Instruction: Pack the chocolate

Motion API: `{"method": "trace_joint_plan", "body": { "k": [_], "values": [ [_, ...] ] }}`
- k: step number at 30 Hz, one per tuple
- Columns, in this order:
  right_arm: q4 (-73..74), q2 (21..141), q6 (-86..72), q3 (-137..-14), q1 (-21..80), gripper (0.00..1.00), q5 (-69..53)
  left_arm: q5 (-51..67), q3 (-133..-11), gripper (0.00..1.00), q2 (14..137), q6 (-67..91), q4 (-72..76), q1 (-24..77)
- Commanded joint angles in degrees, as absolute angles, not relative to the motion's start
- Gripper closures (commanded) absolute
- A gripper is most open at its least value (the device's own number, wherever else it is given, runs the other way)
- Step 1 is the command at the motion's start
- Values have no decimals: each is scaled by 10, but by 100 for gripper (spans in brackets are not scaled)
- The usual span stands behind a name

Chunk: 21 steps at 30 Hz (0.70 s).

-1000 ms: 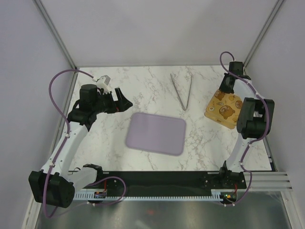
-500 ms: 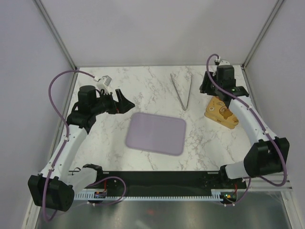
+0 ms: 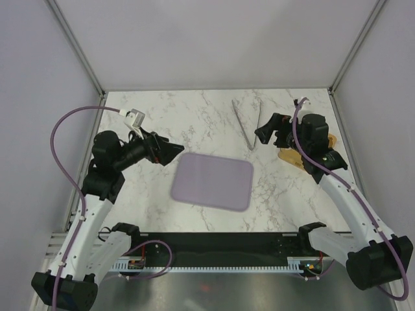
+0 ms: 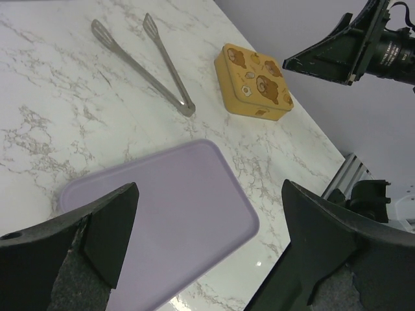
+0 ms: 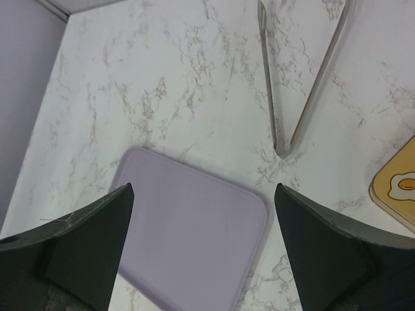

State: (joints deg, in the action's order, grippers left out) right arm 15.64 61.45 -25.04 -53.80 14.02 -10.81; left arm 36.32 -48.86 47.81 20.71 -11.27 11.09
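**No chocolate in view; both tools held wide near the tray**

No chocolate is seen in any view. None lies on the lilac tray [image 3: 212,181], and it cannot be told whether any is kept in the gold box [image 4: 254,83], whose bear-printed lid is on. The left tool [image 3: 172,151] is held wide and empty just off the tray's far left corner. The right tool [image 3: 271,131] is likewise spread wide and empty beyond the tray's far right corner. The metal tongs [image 3: 248,123] lie flat on the counter [image 3: 194,116] beyond the tray's far edge, and the box lies further right of the tray.

Several risks are judged likely. The tongs are thin and flat, so a grasp may skid and push them away. Unless the box is steadied, it may be dragged when the lid is lifted. From above, the box is largely hidden by the right arm, so aim there is uncertain. Both tools are pointed towards the tray and could collide above it.
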Motion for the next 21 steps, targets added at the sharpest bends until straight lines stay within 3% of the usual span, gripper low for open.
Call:
{"method": "trace_joint_plan", "body": {
  "k": [1,21],
  "values": [
    [110,584,-288,-527,140,2,-126,361,-479,0,441,192,-72,117],
    [103,534,-282,-512,140,2,-134,339,-499,0,417,179,-114,117]
  ]
}}
